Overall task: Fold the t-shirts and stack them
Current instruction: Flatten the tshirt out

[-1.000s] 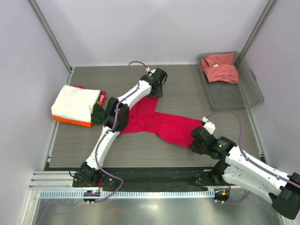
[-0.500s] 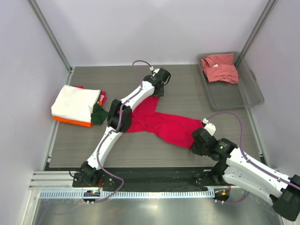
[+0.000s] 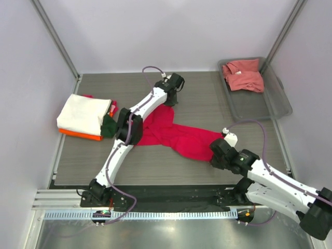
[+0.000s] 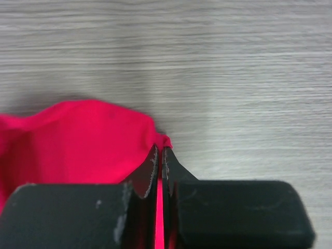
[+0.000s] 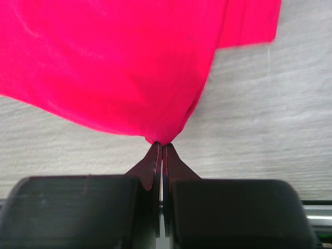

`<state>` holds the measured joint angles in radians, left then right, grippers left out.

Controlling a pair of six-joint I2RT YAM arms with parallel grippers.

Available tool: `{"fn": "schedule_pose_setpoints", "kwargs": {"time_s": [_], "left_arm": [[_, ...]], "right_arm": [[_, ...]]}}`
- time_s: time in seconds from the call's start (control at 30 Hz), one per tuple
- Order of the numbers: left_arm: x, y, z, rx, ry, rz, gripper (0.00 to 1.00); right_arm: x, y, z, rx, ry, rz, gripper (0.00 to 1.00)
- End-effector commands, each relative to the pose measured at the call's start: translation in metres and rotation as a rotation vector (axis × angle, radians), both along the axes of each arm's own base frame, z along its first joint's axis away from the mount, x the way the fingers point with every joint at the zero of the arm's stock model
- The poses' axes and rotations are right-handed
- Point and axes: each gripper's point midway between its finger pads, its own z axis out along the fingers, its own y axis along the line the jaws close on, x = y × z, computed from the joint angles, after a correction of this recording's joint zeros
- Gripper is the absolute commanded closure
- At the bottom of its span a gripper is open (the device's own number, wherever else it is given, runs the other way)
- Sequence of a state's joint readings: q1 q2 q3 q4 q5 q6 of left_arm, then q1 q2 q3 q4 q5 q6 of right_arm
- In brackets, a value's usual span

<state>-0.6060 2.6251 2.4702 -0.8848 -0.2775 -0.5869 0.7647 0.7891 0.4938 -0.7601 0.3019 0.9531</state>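
Observation:
A bright crimson t-shirt [image 3: 174,132] lies crumpled across the middle of the table. My left gripper [image 3: 171,99] is at its far end, shut on the shirt's edge [image 4: 162,142], with red cloth pinched between the jaws. My right gripper [image 3: 217,155] is at the shirt's near right end, shut on a gathered tip of the cloth [image 5: 162,139]. A salmon-pink t-shirt [image 3: 243,75] lies bunched in the grey tray. Folded shirts are stacked at the left, cream-white [image 3: 83,113] on top, orange [image 3: 78,135] below and dark green [image 3: 108,127] at the side.
The grey plastic tray [image 3: 259,104] stands at the back right. White walls and metal posts close in the table on three sides. A metal rail [image 3: 155,212] runs along the near edge by the arm bases.
My left gripper has closed on the far edge of the crimson shirt, having been open a second ago. The right gripper has kept its grip and barely shifted.

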Motion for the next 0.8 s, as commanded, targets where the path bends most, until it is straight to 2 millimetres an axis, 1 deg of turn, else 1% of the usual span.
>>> {"fn": "schedule_pose_setpoints", "kwargs": {"time_s": [0.0, 0.03, 0.07, 0.1, 0.13, 0.17, 0.2, 0.23, 0.27, 0.3, 0.33, 0.37, 0.4, 0.43, 0.47, 0.5, 0.53, 0.6, 0.63, 0.67, 0.73, 0.77], "left_arm": [[0.023, 0.035, 0.105, -0.140, -0.130, 0.070, 1.00], [0.025, 0.043, 0.122, -0.155, -0.155, 0.086, 1.00], [0.024, 0.052, 0.160, -0.194, -0.211, 0.104, 1.00], [0.028, 0.070, 0.174, -0.205, -0.230, 0.136, 1.00], [0.026, 0.080, 0.189, -0.220, -0.248, 0.156, 1.00], [0.022, 0.093, 0.219, -0.251, -0.290, 0.180, 1.00], [0.026, 0.117, 0.234, -0.267, -0.319, 0.228, 1.00], [0.021, 0.128, 0.230, -0.281, -0.293, 0.246, 1.00], [0.020, 0.141, 0.238, -0.305, -0.298, 0.271, 1.00], [0.018, 0.170, 0.263, -0.356, -0.336, 0.338, 1.00], [0.014, 0.179, 0.269, -0.390, -0.333, 0.345, 1.00], [0.008, 0.192, 0.268, -0.397, -0.324, 0.376, 1.00], [0.001, 0.215, 0.291, -0.420, -0.373, 0.414, 1.00], [-0.005, 0.224, 0.303, -0.431, -0.398, 0.425, 1.00], [-0.012, 0.232, 0.309, -0.437, -0.408, 0.431, 1.00], [-0.026, 0.247, 0.335, -0.450, -0.462, 0.444, 1.00], [-0.034, 0.253, 0.349, -0.454, -0.489, 0.446, 1.00], [-0.055, 0.262, 0.380, -0.464, -0.554, 0.435, 1.00], [-0.076, 0.266, 0.408, -0.474, -0.621, 0.423, 1.00], [-0.091, 0.268, 0.426, -0.484, -0.662, 0.418, 1.00], [-0.117, 0.270, 0.455, -0.505, -0.732, 0.397, 1.00], [-0.146, 0.272, 0.482, -0.527, -0.801, 0.378, 1.00]], "right_arm": [[0.041, 0.008, 0.032, -0.049, -0.116, -0.007, 0.99], [0.055, 0.016, 0.048, -0.039, -0.138, -0.002, 0.99], [0.063, 0.021, 0.040, -0.089, -0.099, 0.051, 0.99], [0.073, 0.023, 0.044, -0.093, -0.091, 0.060, 0.99], [0.097, 0.022, 0.064, -0.072, -0.118, 0.034, 0.99], [0.111, 0.019, 0.058, -0.090, -0.079, 0.029, 0.99], [0.121, 0.023, 0.065, -0.059, -0.074, 0.073, 0.99], [0.149, 0.014, 0.090, -0.030, -0.123, 0.023, 0.99], [0.162, 0.012, 0.101, -0.019, -0.140, 0.019, 0.99], [0.172, 0.011, 0.104, -0.024, -0.130, 0.038, 0.99], [0.192, 0.008, 0.137, -0.006, -0.197, 0.020, 0.99], [0.204, -0.004, 0.151, -0.006, -0.221, -0.015, 0.99], [0.211, -0.011, 0.158, -0.013, -0.214, -0.034, 0.99], [0.223, -0.010, 0.195, 0.021, -0.285, -0.030, 0.99], [0.227, -0.017, 0.210, 0.032, -0.307, -0.041, 0.99], [0.229, -0.016, 0.229, 0.054, -0.345, -0.033, 0.99], [0.230, -0.013, 0.265, 0.083, -0.424, -0.010, 0.99], [0.226, -0.011, 0.300, 0.104, -0.508, 0.020, 0.99], [0.216, -0.013, 0.334, 0.117, -0.592, 0.024, 0.99], [0.207, -0.008, 0.351, 0.146, -0.629, 0.065, 0.99], [0.189, -0.011, 0.388, 0.163, -0.726, 0.076, 0.99], [0.170, -0.016, 0.410, 0.171, -0.790, 0.080, 0.99]]}}
